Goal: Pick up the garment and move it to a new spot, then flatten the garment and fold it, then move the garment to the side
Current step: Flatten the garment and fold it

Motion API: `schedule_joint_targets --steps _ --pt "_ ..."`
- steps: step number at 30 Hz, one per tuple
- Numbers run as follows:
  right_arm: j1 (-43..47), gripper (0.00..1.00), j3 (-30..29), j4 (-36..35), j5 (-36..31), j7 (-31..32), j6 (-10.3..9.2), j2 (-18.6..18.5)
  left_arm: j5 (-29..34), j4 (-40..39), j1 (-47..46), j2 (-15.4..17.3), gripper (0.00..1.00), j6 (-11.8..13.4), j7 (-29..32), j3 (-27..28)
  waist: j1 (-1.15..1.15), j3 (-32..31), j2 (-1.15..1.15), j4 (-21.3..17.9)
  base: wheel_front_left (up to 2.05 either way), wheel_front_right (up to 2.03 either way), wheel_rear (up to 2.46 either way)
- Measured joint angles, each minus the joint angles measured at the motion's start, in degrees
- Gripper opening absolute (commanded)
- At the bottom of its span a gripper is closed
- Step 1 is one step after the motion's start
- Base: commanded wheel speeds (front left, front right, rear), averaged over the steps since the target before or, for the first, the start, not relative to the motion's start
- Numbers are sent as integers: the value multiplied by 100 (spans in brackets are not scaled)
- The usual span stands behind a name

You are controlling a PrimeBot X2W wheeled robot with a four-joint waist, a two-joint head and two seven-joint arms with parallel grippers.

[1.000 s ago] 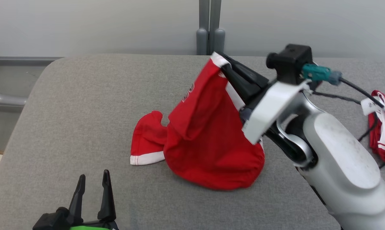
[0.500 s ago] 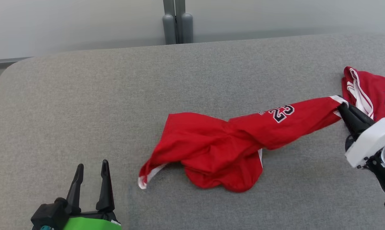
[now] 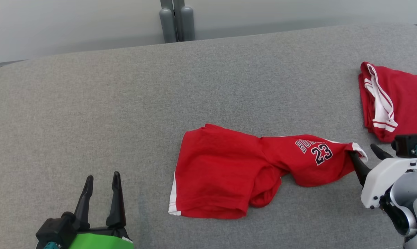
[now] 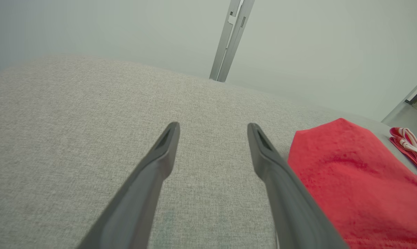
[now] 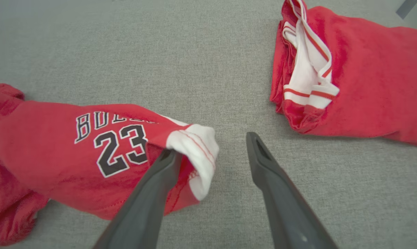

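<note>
Grey woven bench point(image 3: 90, 103), flat, rounded at both far corners. Behind it a pale, plain wall point(image 3: 73, 24), with a grey twin post point(image 3: 175, 20) against the far edge near the middle.

Right of centre on the bench, the garment point(image 3: 229, 173): red, white-trimmed, printed BULLS 23. Lies rumpled, broad part spread flat toward the left, a narrower part stretching right to a white hem point(image 5: 194, 148). At the far right, a second garment point(image 3: 402, 100), red with striped white trim, folded, apart from the first with bare fabric between.

Right gripper point(image 3: 367, 157) low at that hem, jaws apart: one finger touching the hem, cloth draped loose over its tip, the other over bare bench. Left gripper point(image 3: 102, 176) at the near left, jaws wide apart, holding nothing, over bare fabric just beside the garment's left edge in the left wrist view.

Open room: left half of the bench bare up to its rounded corner; a broad bare band along the far edge; a bare strip on the near side of the garment. Tightest on the right, between hem and second garment.
</note>
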Motion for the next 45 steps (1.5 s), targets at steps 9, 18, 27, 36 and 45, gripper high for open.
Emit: schedule_joint_targets --steps 9,18,27,36,45 --pt "569 100 133 -1026 -542 -393 -1 -346 -1 -22 5 -1 100 1 0 131 0 28 0 -175 0 0 0" --pt "753 100 1528 -2203 -737 -584 0 -134 27 -20 26 -1 100 0 0 168 0 -61 0 -243 0 0 0" --pt "-27 100 3901 -1635 -851 -733 0 -170 26 9 18 -1 100 -1 0 124 0 -77 0 -41 0 0 0" --pt "-1716 100 5780 -333 -545 -467 1 175 -37 105 -69 -1 100 2 0 -71 0 -62 0 231 0 0 0" --pt "-2778 100 6892 668 -250 363 1 456 -159 140 -243 -1 100 60 0 -265 0 -69 0 547 0 0 0"
